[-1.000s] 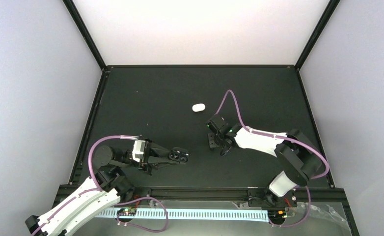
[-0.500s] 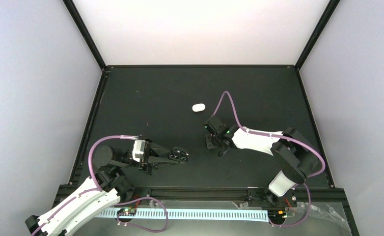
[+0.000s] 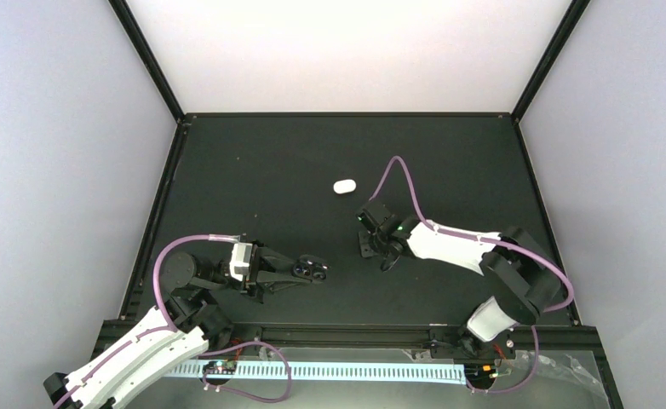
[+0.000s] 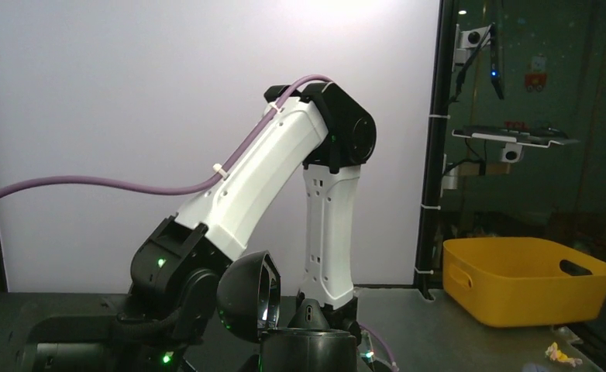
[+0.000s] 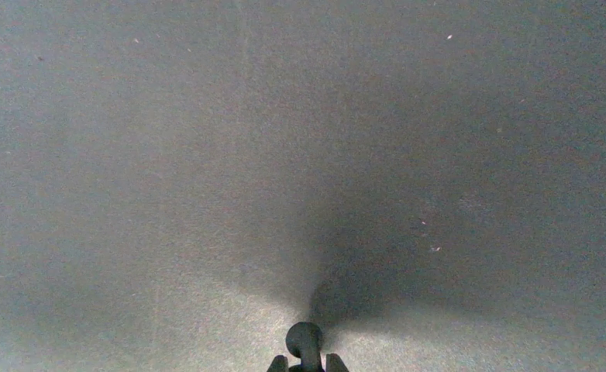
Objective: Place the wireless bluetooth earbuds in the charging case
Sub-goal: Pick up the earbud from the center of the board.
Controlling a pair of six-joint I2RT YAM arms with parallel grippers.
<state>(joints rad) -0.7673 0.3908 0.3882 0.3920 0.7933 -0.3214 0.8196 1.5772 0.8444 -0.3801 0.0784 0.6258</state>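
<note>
Where the mat [image 5: 207, 155] looks grainy, the right gripper [image 5: 305, 363] pinches a round earbud [image 5: 304, 339].

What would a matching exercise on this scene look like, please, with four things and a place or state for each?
Things:
1. charging case
2. white oval object
3. yellow bin
4. black earbud

Places or states:
A. lying alone on the table
B. between the fingertips of the right end effector
C. held open by the left end effector
D. off the black table, seen only from the left wrist

Pairs: 1-C, 2-A, 3-D, 4-B
</note>
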